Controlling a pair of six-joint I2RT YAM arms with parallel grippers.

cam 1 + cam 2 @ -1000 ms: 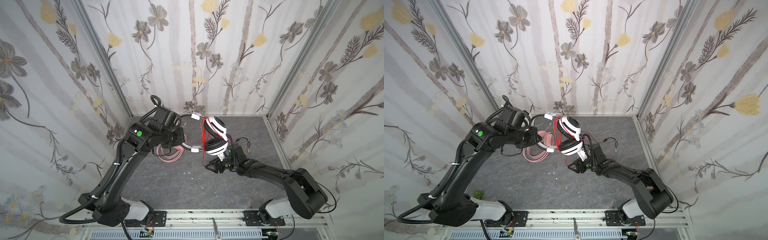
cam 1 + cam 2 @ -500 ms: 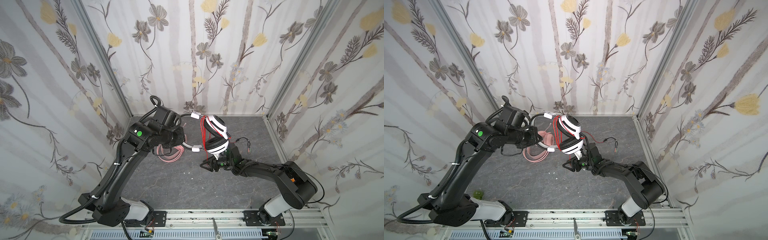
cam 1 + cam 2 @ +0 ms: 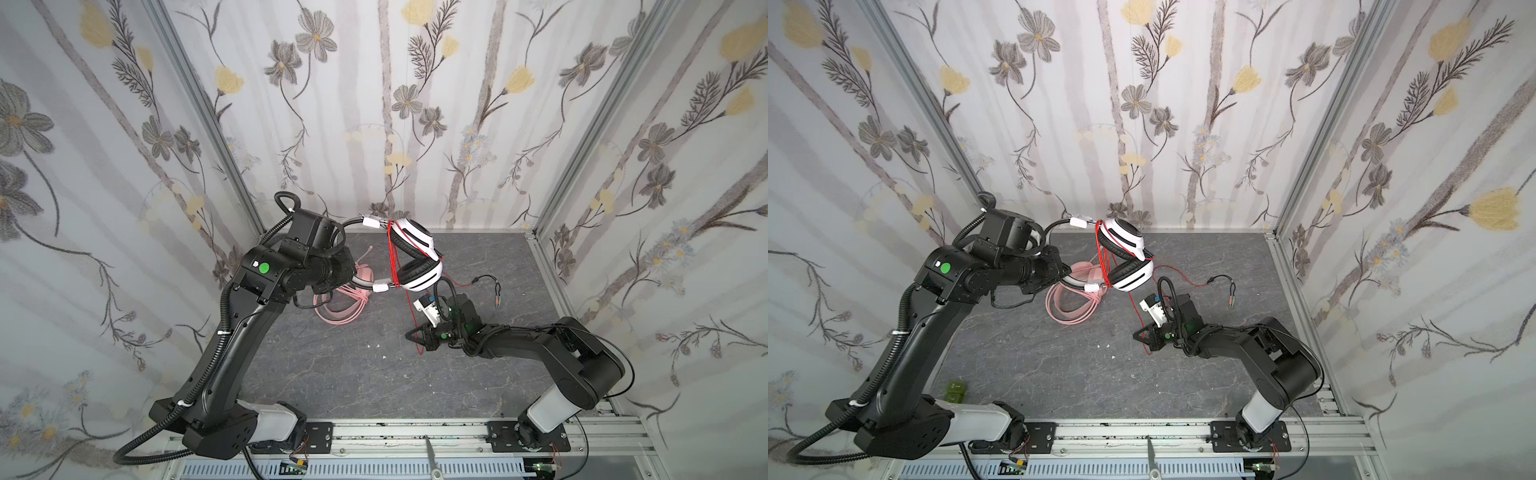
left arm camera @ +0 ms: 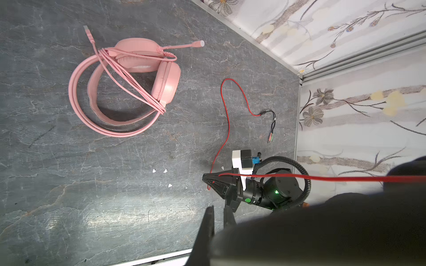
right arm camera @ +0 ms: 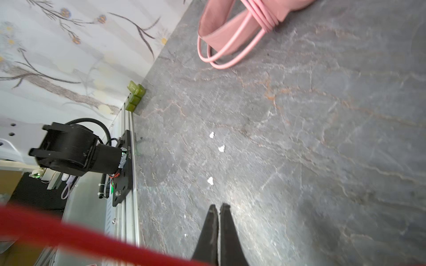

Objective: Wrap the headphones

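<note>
Three white crumbs [image 3: 385, 357] dot the veined grey floor [image 3: 332, 395] mid-frame in both top views. Just right of them my right gripper [image 3: 413, 333] is pinched shut, the thin red cord [image 4: 227, 119] draped across it; whether it's caught, I can't tell. Higher, my left gripper [image 3: 354, 277] clamps the glossy white-and-black headset [image 3: 415, 266] aloft by its band. The matte pink headset [image 3: 340, 309] lies below it, left of centre, wound in its own cord.
</note>
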